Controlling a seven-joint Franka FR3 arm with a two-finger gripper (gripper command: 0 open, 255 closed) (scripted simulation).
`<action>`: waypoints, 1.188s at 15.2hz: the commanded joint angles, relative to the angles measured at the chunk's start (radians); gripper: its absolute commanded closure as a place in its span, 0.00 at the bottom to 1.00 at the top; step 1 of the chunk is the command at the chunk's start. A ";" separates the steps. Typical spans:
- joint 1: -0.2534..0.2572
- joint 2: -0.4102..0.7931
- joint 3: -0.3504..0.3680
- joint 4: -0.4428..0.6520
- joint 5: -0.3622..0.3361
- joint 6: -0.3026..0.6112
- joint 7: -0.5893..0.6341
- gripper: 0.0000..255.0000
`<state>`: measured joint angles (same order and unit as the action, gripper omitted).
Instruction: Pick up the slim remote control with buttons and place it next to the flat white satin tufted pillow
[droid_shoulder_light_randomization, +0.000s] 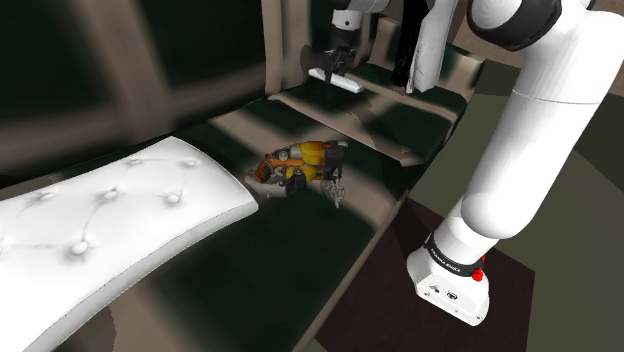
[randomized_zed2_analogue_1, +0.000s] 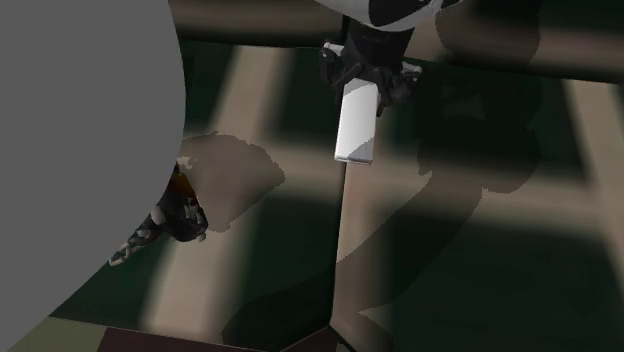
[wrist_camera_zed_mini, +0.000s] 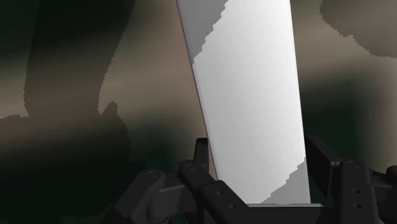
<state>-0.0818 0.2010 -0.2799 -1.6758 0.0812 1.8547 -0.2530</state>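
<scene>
Count: one arm (droid_shoulder_light_randomization: 520, 150), one gripper (droid_shoulder_light_randomization: 335, 66), one remote (droid_shoulder_light_randomization: 338, 79), one pillow (droid_shoulder_light_randomization: 110, 215), one small orange-and-yellow cluttered object (droid_shoulder_light_randomization: 303, 165). Gripper is clamped on the remote. In the wrist view, two black fingers (wrist_camera_zed_mini: 198, 175) press against either long edge of the plain white slab, one per side. No buttons are discernible on the face that shows. The remote is at the far end of the dark green and beige surface (droid_shoulder_light_randomization: 300, 250), at the top of the shoulder view and well apart from the pillow. In the second exterior view it sticks out lengthwise from the gripper. The pillow is white, flat and tufted and lies at the shoulder view's left. The orange object sits between pillow and remote, just beside the pillow's corner. Whether the remote touches the surface, cannot tell.
</scene>
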 joint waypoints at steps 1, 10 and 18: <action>-0.001 -0.005 -0.001 0.019 -0.002 -0.024 0.000 1.00; 0.050 -0.141 0.026 -0.096 -0.041 -0.038 0.084 1.00; 0.126 -0.365 0.113 -0.353 -0.083 0.004 0.260 1.00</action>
<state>0.0365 -0.1381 -0.1786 -2.0017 0.0015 1.8569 -0.0154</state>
